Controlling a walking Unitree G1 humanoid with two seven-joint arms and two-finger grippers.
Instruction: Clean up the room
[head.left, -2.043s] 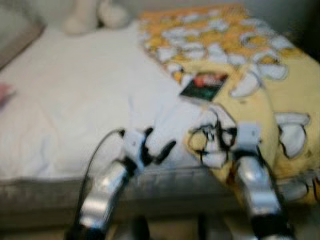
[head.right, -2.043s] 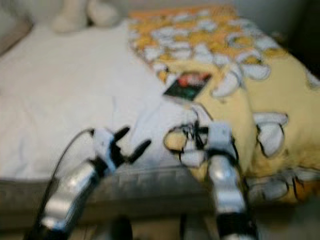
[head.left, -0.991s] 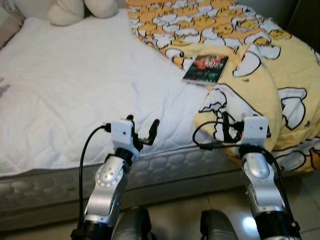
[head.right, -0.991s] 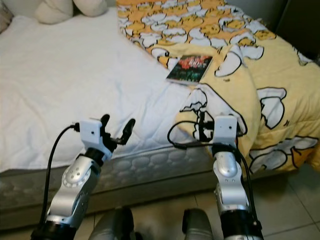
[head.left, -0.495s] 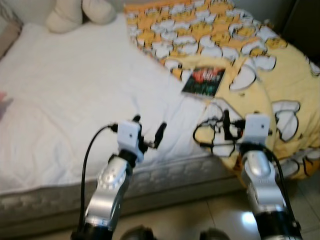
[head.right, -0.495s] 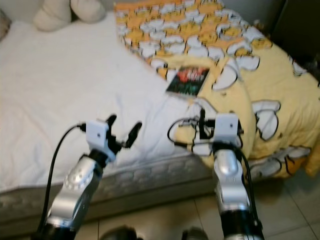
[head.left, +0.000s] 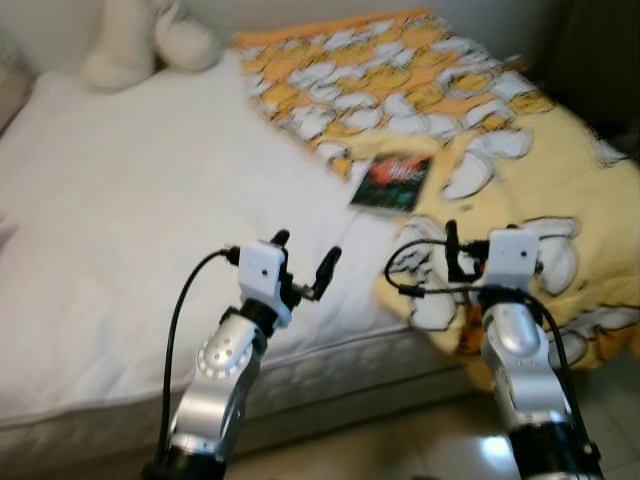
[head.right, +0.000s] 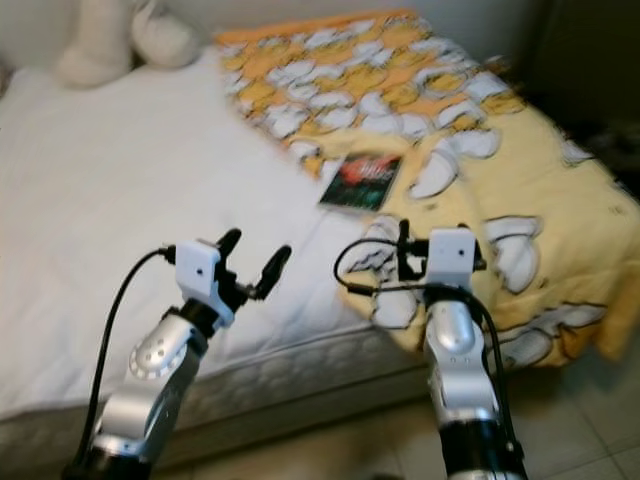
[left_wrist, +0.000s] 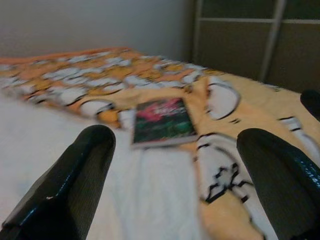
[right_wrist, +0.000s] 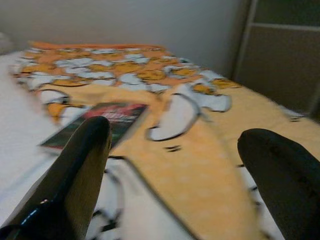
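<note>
Left gripper (head.left: 303, 265) spread, empty, raised over mattress edge | head views: camera shifted since earlier, dark red-and-green book (head.left: 391, 183) lies partly on white sheet, partly on yellow duck-print blanket (head.left: 560, 170) | wrist views: right gripper (right_wrist: 175, 175) spread, book ahead, unreached.

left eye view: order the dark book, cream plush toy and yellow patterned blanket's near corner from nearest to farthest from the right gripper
1. Near corner of the yellow egg-patterned blanket, draped over the mattress edge just beside the right gripper.
2. Dark-covered book, farther up the bed, where blanket meets white sheet.
3. Cream plush toy, far left by the wall.
</note>
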